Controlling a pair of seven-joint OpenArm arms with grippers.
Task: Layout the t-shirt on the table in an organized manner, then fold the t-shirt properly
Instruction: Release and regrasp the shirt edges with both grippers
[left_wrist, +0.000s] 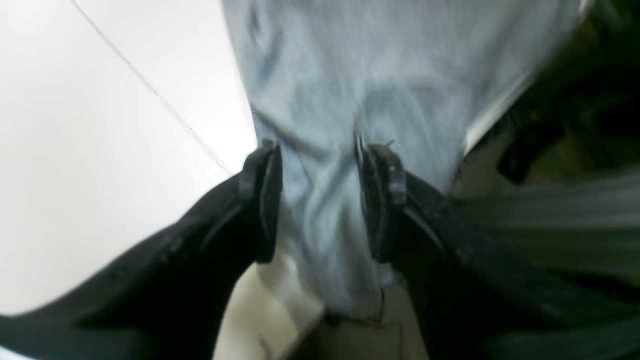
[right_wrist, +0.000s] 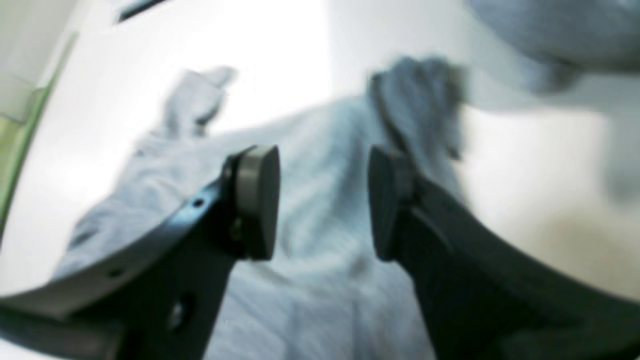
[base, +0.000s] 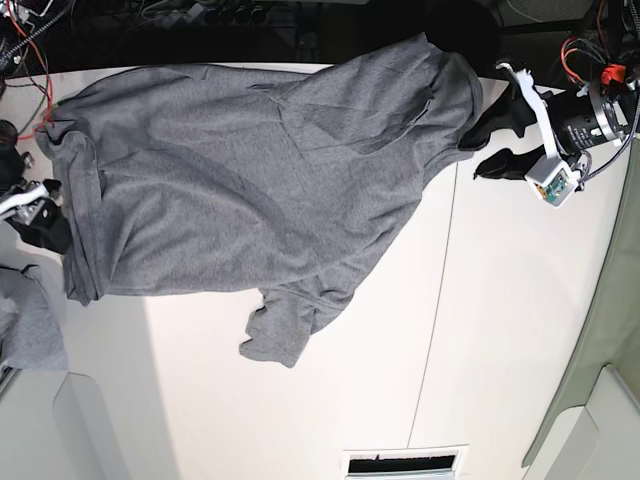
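The grey t-shirt lies spread and wrinkled across the back of the white table, one sleeve pointing toward the front. At the shirt's right end my left gripper has its jaws partly open. In the left wrist view the t-shirt lies well below the left gripper's empty pads. At the shirt's left edge is my right gripper. The blurred right wrist view shows the right gripper open, with the t-shirt spread beneath it.
A smaller grey cloth bundle lies at the left edge. Red wires and cables run along the dark rear edge. A slotted opening sits at the front of the table. The table's right edge borders a greenish surface.
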